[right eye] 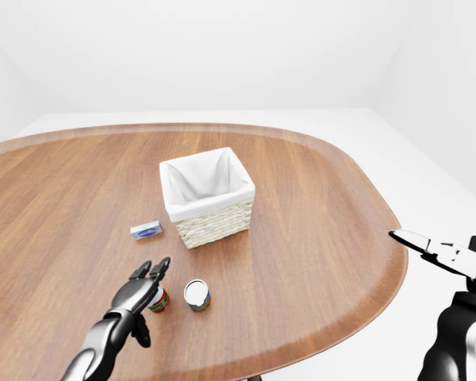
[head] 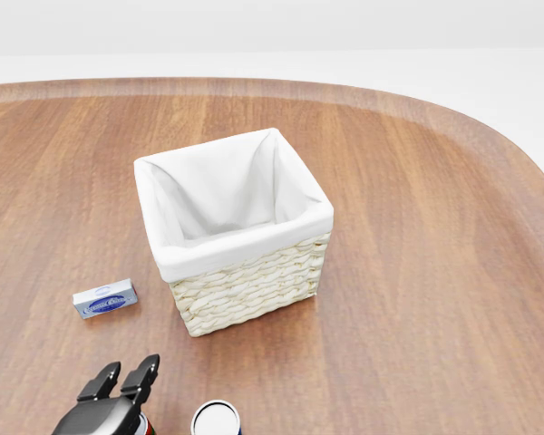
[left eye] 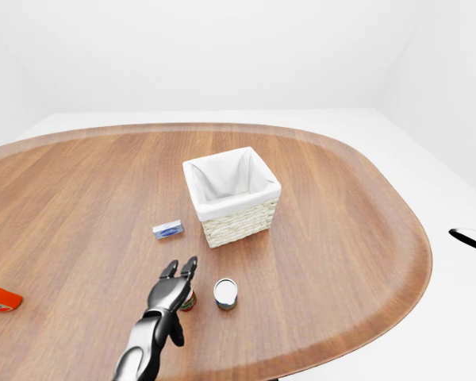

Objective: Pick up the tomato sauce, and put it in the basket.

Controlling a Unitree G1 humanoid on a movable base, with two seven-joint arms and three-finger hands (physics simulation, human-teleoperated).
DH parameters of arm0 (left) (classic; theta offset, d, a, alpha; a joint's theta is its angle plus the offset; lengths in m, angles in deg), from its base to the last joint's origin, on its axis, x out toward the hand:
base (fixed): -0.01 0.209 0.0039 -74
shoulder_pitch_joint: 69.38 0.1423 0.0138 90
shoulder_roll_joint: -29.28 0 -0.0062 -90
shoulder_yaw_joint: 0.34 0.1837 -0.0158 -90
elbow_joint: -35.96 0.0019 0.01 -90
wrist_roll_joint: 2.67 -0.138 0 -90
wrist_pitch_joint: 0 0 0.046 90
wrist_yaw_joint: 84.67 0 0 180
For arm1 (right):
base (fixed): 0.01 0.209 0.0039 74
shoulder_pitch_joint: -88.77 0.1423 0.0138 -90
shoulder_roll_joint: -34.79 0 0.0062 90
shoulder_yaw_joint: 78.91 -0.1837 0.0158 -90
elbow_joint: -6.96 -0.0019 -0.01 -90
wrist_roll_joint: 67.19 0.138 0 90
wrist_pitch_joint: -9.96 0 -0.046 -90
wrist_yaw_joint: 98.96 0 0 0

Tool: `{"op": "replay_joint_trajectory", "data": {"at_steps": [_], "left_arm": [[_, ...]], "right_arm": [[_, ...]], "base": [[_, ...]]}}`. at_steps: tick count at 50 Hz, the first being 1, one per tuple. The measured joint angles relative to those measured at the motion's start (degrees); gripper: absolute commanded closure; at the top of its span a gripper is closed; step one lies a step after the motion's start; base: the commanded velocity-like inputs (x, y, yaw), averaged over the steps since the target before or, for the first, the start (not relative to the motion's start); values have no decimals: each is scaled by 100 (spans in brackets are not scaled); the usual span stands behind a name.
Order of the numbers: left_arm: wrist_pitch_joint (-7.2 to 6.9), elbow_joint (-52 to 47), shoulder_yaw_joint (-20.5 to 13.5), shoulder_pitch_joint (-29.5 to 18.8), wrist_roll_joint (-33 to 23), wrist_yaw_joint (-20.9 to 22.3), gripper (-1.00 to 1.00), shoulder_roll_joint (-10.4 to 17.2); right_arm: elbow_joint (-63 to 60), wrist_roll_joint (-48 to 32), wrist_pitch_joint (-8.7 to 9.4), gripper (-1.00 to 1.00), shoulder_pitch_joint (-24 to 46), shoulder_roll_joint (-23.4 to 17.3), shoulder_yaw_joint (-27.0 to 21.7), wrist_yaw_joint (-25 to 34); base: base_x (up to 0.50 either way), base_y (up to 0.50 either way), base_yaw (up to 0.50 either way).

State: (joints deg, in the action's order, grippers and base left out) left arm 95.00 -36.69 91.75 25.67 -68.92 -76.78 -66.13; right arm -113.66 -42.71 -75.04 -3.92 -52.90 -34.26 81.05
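Note:
The tomato sauce, a small red-labelled can (right eye: 159,301), stands on the wooden table (left eye: 341,238), below the basket in the eye views. My left hand (left eye: 179,270) hovers over it with its fingers stretched out and open, hiding the can's top. The wicker basket (left eye: 238,222) with a white cloth lining stands in the middle of the table and looks empty. My right hand (right eye: 428,248) is off the table's right edge, fingers extended, holding nothing.
A can with a white top (left eye: 225,293) stands just right of the tomato sauce. A small blue box (left eye: 168,229) lies left of the basket. An orange-red pack (left eye: 0,298) lies at the far left edge.

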Motion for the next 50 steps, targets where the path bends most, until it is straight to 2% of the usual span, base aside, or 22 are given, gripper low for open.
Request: {"op": "replay_joint_trajectory", "data": {"at_steps": [41,42,43,44,45,50], "left_arm": [[0,492,108,-138,-61,-206,-100,36],[0,504,110,-141,-61,-210,-92,37],[0,515,112,-144,-60,-213,28,37],[0,523,114,-145,-59,-217,51,38],[0,524,111,-150,-40,-235,100,38],[0,388,83,-187,19,-272,100,49]], "right_arm": [[27,-19,0,-100,0,12,25,-2],[30,-20,0,-100,0,12,27,-2],[33,-21,0,-100,0,12,28,-2],[35,-22,0,-100,1,12,30,-3],[36,-23,0,-100,1,11,31,-4],[38,-24,0,-100,3,8,34,-7]], "base": [[0,0,0],[0,0,0],[0,0,0],[0,0,0],[0,0,0],[0,0,0]]}}
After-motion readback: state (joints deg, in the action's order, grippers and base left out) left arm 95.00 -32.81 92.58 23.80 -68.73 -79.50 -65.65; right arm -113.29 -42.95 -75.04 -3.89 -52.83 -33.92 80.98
